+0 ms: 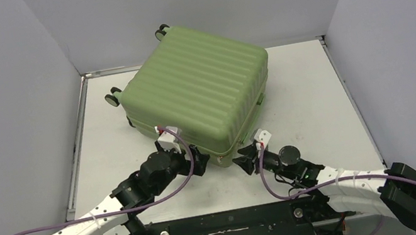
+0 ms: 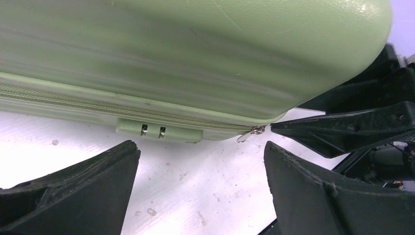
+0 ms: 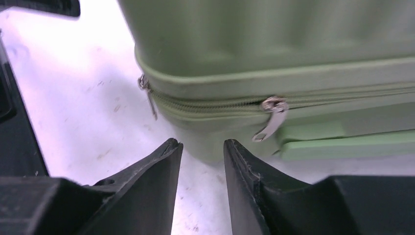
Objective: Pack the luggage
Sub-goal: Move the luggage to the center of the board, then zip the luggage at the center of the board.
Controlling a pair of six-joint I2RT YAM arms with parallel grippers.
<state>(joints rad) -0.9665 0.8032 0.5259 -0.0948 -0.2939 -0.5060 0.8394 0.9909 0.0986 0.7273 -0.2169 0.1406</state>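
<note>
The luggage (image 1: 200, 87) is a light-green ribbed hard-shell suitcase that lies flat and closed in the middle of the table, its black wheels (image 1: 114, 97) at the back left. My left gripper (image 1: 200, 160) stands wide open just off the suitcase's near side, facing the zipper seam and the green lock block (image 2: 159, 131); nothing is between its fingers (image 2: 98, 191). My right gripper (image 1: 240, 164) sits at the near corner with its jaws a narrow gap apart and nothing in them. A metal zipper pull (image 3: 269, 122) hangs just beyond its right fingertip. A second pull (image 3: 147, 95) hangs at the corner.
The white table (image 1: 318, 105) has grey walls on the left, back and right. Both arms reach in from the near edge, and their grippers lie close together at the suitcase's near corner. The right arm's black fingers (image 2: 342, 129) show in the left wrist view.
</note>
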